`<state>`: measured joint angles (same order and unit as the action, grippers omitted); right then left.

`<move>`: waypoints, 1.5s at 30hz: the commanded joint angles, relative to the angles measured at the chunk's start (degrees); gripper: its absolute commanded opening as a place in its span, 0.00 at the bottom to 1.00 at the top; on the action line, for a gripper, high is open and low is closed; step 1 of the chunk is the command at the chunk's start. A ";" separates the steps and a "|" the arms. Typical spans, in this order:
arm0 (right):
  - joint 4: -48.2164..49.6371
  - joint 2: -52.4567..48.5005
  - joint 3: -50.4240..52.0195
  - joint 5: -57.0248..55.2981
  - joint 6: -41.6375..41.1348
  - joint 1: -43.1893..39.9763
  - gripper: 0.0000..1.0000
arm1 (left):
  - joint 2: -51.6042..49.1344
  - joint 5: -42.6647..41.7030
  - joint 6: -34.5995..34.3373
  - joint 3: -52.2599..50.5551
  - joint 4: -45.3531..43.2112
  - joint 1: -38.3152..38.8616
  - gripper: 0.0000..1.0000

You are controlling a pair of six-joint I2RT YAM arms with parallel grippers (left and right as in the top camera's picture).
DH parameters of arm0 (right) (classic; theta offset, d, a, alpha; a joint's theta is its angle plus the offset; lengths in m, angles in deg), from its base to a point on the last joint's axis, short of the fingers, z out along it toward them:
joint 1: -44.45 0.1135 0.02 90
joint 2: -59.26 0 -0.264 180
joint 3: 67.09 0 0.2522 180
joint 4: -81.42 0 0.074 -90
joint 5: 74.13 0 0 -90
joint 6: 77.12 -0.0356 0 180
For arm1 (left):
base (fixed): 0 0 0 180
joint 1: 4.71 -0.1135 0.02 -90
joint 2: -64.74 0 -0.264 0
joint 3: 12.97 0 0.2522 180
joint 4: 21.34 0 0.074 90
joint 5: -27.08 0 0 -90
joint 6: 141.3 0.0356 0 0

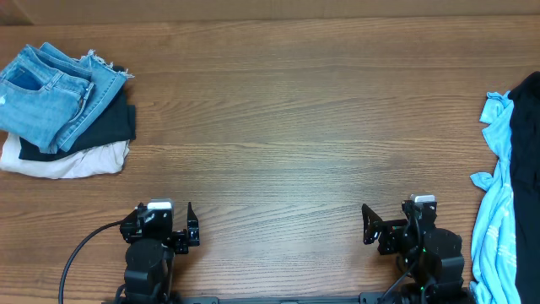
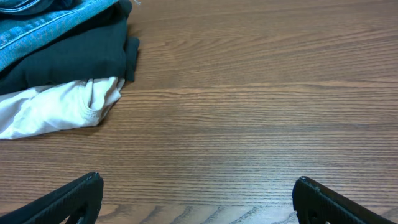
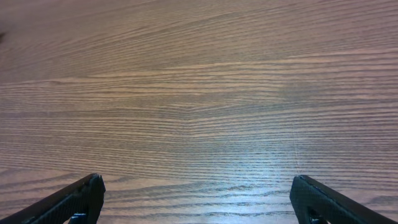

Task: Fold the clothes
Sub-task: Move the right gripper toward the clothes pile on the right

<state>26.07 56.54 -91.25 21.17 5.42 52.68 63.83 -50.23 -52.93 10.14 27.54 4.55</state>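
Some of the clothes point(image 1: 526, 110) show as a strip of black fabric at the table's far right edge, mostly cut off by the frame and partly under a light blue garment point(image 1: 498, 219). My left gripper point(image 1: 162, 221) rests at the near left edge, open, with bare wood between its fingers point(image 2: 198, 180). At the near right, my right gripper point(image 1: 411, 221) is open over bare table too point(image 3: 198, 180). Neither gripper touches any cloth.
A folded stack sits at the far left: frayed blue denim point(image 1: 51, 93) on top, a dark folded garment point(image 1: 114, 122) beneath, a cream-white one point(image 1: 67, 160) at the bottom. The left wrist view shows this stack's near corner point(image 2: 68, 59). Wooden table point(image 1: 287, 127) spans between.
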 commanded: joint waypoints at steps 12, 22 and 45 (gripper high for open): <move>0.13 0.50 1.03 -0.13 0.04 -0.11 1.00 | 0.24 0.81 -1.16 -0.24 0.15 -0.39 1.00; 0.15 0.50 1.03 -0.13 0.04 -0.11 1.00 | 0.24 0.81 -1.16 -0.24 0.15 -0.39 1.00; 6.58 -9.05 -13.94 14.10 -7.54 -0.11 1.00 | -5.53 -20.79 2.69 19.17 -4.87 -0.37 1.00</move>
<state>37.57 53.15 -95.62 46.74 -0.44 52.72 62.41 -70.69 -47.36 17.26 24.00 4.53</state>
